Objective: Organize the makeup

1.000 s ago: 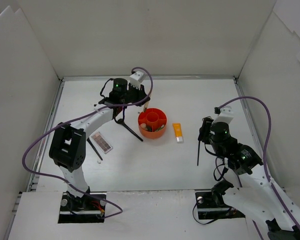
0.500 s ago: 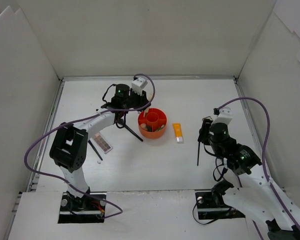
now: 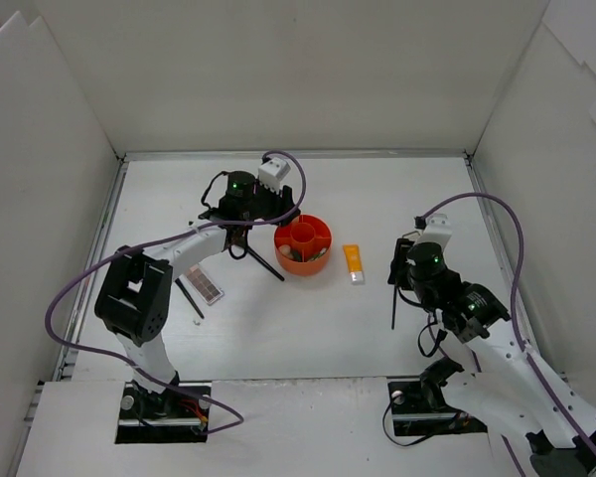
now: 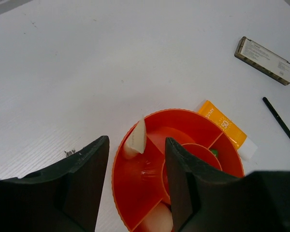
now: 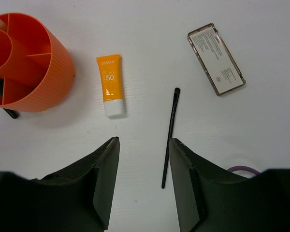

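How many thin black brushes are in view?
3: a brush left of the holder, a brush beside the palette, a brush right of the tube. Others may be hidden.

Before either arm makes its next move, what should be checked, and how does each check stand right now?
1. Left gripper open and empty: ok.
2. Right gripper open and empty: ok.
3. Black brush lying free, touching nothing: ok.
4. Orange tube inside the orange holder: not ok, it lies beside it.
5. Beige sponge in a holder compartment: ok.
6. Free compartment for the brush: cannot tell.
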Controlling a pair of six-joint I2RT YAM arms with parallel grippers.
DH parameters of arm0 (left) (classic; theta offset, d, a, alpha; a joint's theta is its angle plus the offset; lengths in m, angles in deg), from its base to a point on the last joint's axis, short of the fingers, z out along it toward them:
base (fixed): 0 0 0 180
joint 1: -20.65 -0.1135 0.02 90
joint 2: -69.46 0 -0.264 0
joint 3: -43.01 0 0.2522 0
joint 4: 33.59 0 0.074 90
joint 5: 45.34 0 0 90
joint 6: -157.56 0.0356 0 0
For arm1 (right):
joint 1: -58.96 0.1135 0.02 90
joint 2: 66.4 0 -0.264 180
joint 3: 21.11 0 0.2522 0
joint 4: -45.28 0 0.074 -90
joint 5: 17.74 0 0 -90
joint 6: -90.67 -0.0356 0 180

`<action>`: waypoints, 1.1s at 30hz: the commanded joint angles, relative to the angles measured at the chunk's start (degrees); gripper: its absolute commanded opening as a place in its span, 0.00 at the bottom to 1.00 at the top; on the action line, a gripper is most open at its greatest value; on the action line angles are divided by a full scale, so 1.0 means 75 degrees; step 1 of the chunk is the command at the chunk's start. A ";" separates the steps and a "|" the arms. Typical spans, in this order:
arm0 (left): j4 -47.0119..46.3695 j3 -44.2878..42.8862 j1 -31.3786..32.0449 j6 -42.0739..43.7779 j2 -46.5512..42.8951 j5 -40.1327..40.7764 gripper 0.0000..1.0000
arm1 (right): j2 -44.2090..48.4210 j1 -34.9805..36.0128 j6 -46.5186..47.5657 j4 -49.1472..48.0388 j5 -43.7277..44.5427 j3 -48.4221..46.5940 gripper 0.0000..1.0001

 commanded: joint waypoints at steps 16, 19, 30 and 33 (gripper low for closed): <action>-0.0201 -0.0274 0.0023 -0.0122 -0.1282 0.0301 0.56 | -0.1877 -0.0028 0.0052 -0.1128 -0.1204 0.0086 0.47; 0.0302 -0.0414 0.0023 -0.0449 -0.1762 0.1026 0.63 | -0.2311 -0.0017 0.0087 -0.1409 -0.1310 0.0109 0.59; 0.3955 -0.0227 0.0023 -0.2488 -0.4434 0.5035 0.99 | -0.4654 -0.0262 0.0169 -0.2920 -0.1639 0.0215 0.69; 0.5034 -0.0461 -0.0047 -0.2560 -0.4821 0.5223 0.99 | -0.5123 -0.0473 0.0157 -0.3331 -0.1790 0.0297 0.68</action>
